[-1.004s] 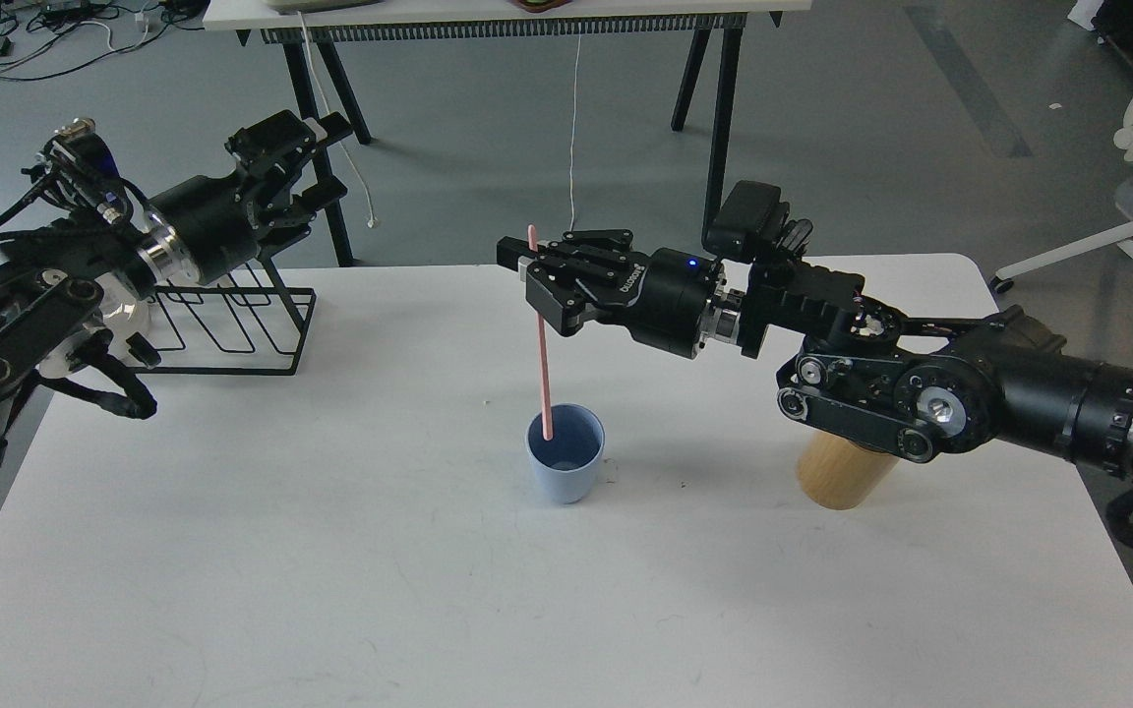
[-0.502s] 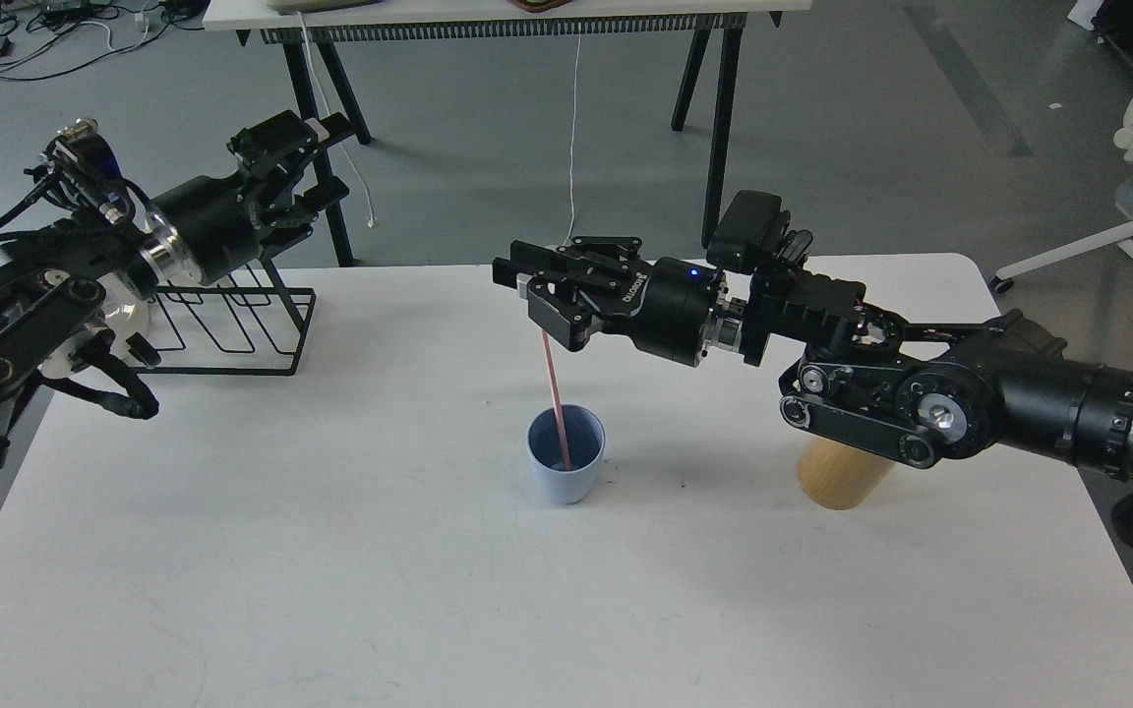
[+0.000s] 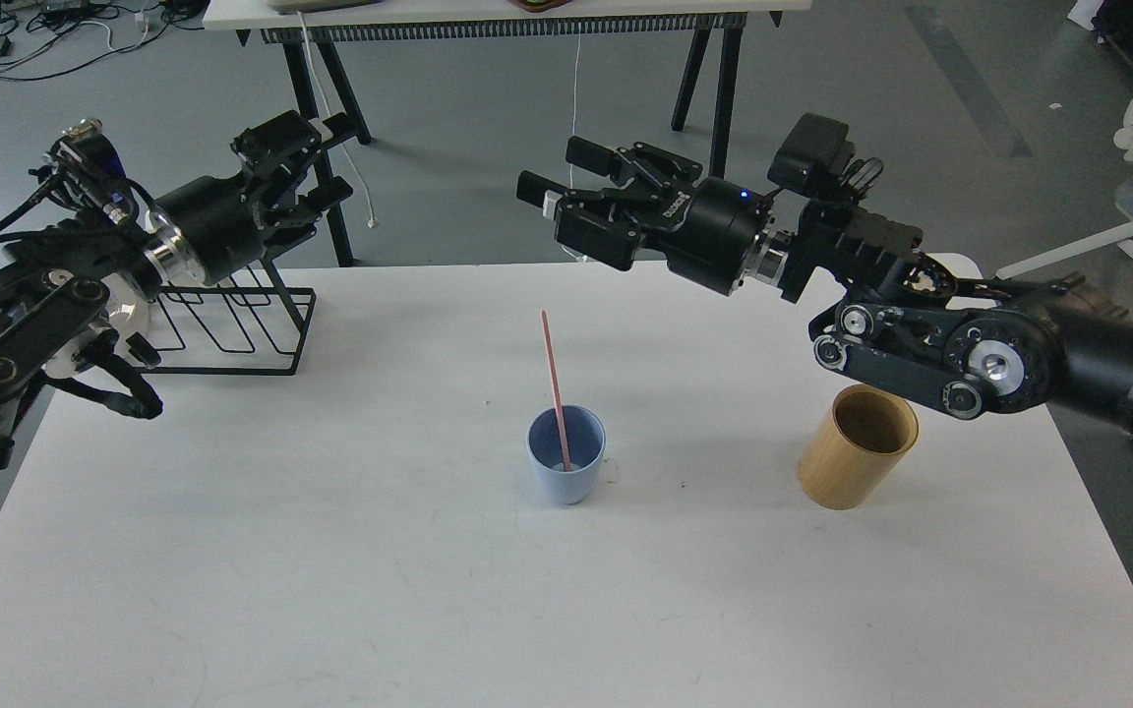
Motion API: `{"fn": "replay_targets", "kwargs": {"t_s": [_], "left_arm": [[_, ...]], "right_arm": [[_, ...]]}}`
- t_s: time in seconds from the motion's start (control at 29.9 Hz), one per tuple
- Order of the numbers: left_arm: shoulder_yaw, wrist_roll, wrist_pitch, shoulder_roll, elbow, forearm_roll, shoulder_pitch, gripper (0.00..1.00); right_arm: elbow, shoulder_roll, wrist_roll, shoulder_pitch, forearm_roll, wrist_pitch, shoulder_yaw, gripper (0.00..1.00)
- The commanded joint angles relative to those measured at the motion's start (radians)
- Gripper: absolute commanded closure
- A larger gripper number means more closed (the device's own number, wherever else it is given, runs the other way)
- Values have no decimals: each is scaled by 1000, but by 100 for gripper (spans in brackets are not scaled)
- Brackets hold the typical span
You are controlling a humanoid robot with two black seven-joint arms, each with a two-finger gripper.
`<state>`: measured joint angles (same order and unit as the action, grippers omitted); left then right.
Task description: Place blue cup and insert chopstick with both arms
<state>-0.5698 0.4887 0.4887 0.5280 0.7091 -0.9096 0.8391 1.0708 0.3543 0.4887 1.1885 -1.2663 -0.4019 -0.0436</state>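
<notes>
So the blue cup (image 3: 566, 455) sits upright near the middle of the white table (image 3: 330, 570), and the pink chopstick (image 3: 555, 390) stands in it, lower end down inside the cup and the top leaning a bit to the left and away. Nothing is touching it. Off to the right on the table there's a tan wooden holder (image 3: 858, 446), open top, well apart from the cup. Further back on the left is a black wire rack (image 3: 222, 329) near the far left corner. The right gripper (image 3: 581, 187) hangs up above the far edge of the table, its fingers spread wide and holding nothing, clear of the stick. The left gripper (image 3: 316, 157) is over the rack at far left, fingers also apart and empty as far as I can see.
</notes>
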Motion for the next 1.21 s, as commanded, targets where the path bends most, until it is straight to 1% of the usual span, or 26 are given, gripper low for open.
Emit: {"fn": "replay_targets", "kwargs": {"t_s": [0.0, 0.17, 0.27, 0.33, 0.47, 0.6, 0.7, 0.8, 0.87, 0.97, 1.17], "left_arm": [[-1, 0, 0, -3, 1, 3, 1, 9], [-7, 0, 0, -8, 1, 5, 1, 9], [-8, 0, 0, -10, 1, 12, 3, 9], [-8, 0, 0, -5, 1, 53, 3, 9], [-2, 0, 0, -2, 1, 162, 1, 9], [1, 0, 0, 0, 0, 196, 1, 9], [1, 0, 0, 0, -14, 215, 1, 9], [1, 0, 0, 1, -22, 256, -2, 9], [1, 0, 0, 4, -22, 284, -24, 8], [-1, 0, 0, 6, -22, 294, -52, 8], [-5, 0, 0, 9, -26, 299, -64, 7]], "right_arm": [[11, 43, 0, -29, 219, 3, -96, 1], [12, 55, 0, -125, 499, 12, -289, 1], [32, 57, 0, -197, 631, 72, -404, 1], [40, 58, 0, -257, 744, 167, -485, 1], [40, 58, 0, -375, 922, 423, -610, 1], [20, 60, -39, -446, 1045, 664, -691, 1], [-2, 69, -50, -466, 1120, 770, -703, 1], [-15, 75, -48, -468, 1128, 787, -711, 1], [-25, 81, -47, -474, 1128, 793, -732, 1], [-35, 81, -45, -477, 1128, 793, -760, 1], [-49, 81, -41, -484, 1128, 784, -777, 1]]}}
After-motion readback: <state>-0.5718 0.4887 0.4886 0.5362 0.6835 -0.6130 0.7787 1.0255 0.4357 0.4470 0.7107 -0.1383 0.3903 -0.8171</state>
